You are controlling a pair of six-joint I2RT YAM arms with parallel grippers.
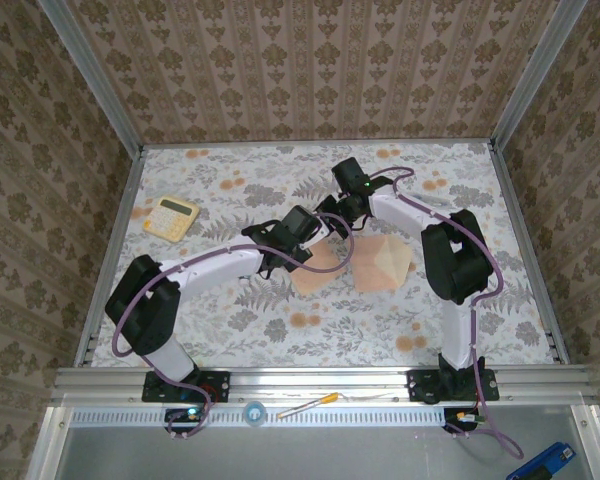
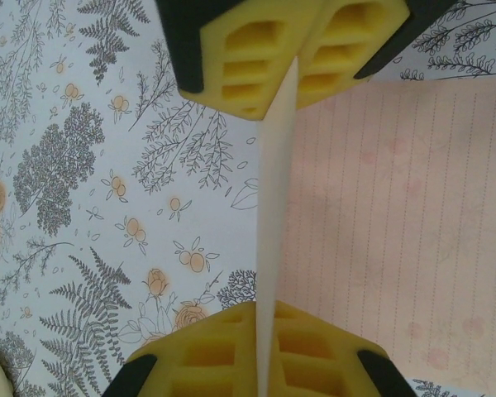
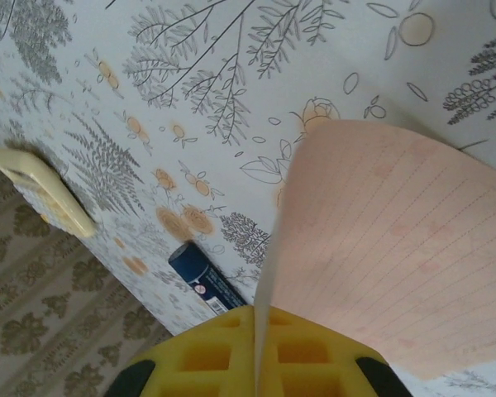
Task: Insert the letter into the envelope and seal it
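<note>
Left gripper and right gripper both clamp the letter edge, envelope flat on worktop at letter's 3 o'clock.

On the table, the letter lies near the middle, with the envelope just beside it at 3 o'clock. The calculator sits well apart at 10 o'clock. A pen lies on the near rail at 6 o'clock.
</note>
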